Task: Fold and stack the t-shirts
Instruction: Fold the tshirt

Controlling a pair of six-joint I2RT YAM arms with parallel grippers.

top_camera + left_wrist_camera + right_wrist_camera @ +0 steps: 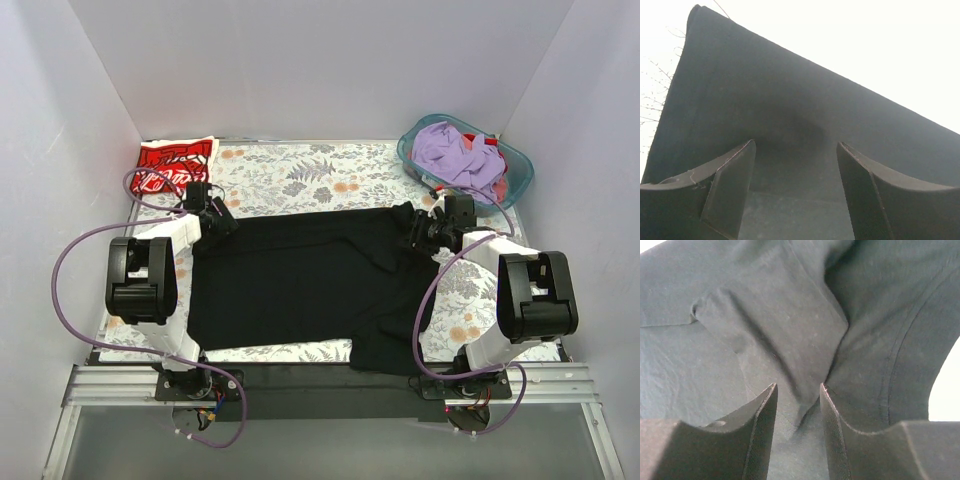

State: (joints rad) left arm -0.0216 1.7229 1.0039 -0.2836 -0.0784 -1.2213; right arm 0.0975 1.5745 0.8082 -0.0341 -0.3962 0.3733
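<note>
Right hand (pixel 798 387) is closing on a thin pleat of the black t-shirt (pixel 290 280), left hand (pixel 796 143) hovering released, so the pleat is risking slipping out and skewing the fold.

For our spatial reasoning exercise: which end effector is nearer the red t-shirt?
Left. The left end effector is just beside the red t-shirt, over the black t-shirt's corner; the right end effector is across the table, by the basket.

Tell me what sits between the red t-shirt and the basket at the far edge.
Nothing sits there. The top view shows only bare floral table cover between the red t-shirt and the basket of clothes.
</note>
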